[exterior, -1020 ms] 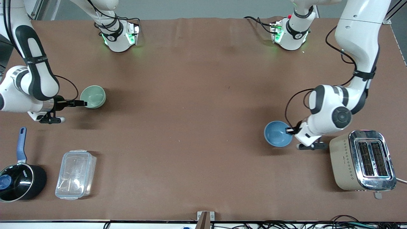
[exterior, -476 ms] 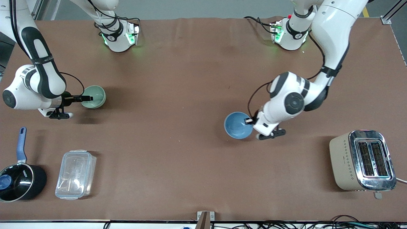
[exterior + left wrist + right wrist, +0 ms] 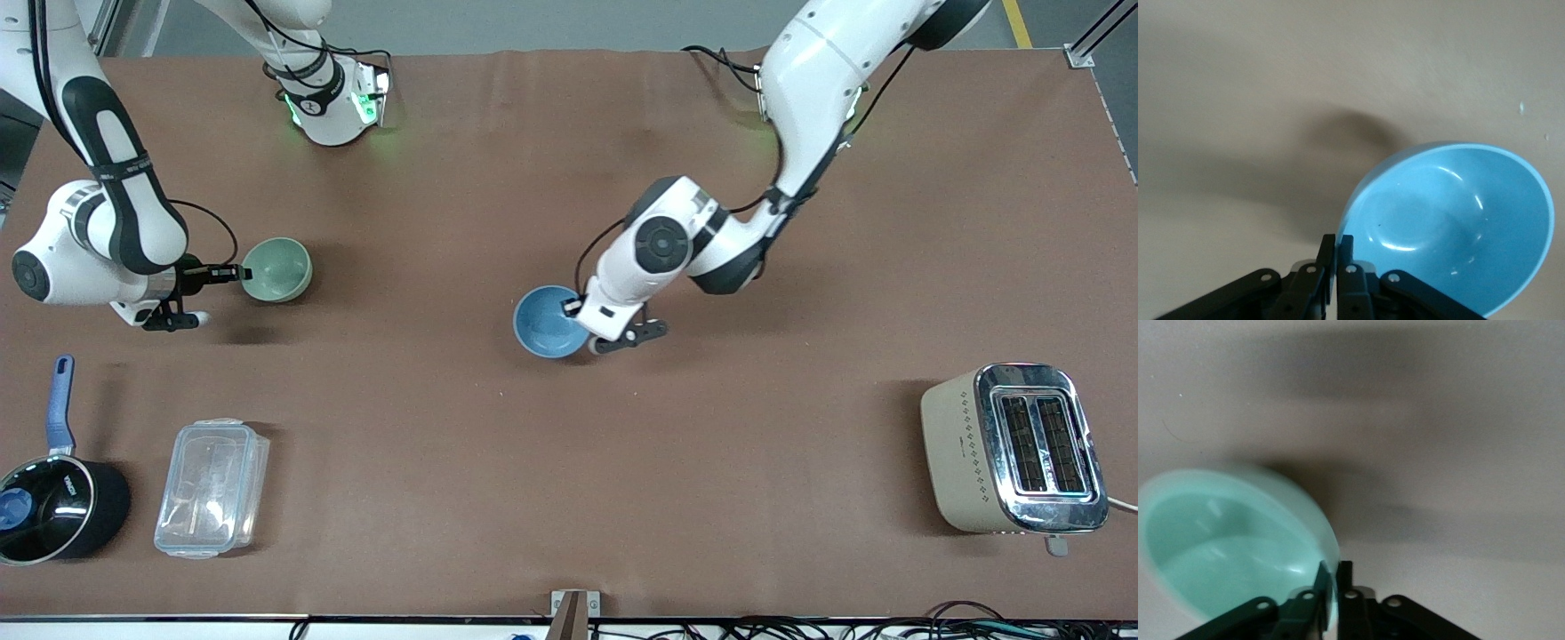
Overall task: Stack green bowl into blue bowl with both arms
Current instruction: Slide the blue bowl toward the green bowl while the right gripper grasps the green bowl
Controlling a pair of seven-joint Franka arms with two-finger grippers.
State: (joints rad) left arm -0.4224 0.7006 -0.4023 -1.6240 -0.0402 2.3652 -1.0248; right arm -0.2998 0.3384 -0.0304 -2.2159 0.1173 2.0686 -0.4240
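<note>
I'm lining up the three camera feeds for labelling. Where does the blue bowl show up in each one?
Front view: the blue bowl is over mid-table, its rim pinched by the left claw.
Left wrist view: the bowl fills the lower part of the picture, rim between the left claw's fingers.
Right wrist view: not in it; only the green bowl shows.
Shared landmark: the left claw, shut on the bowl's rim.

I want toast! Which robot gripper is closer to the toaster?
The left gripper. It holds the blue bowl by its rim over the table's middle. The right gripper holds the green bowl at the end away from the toaster.
</note>
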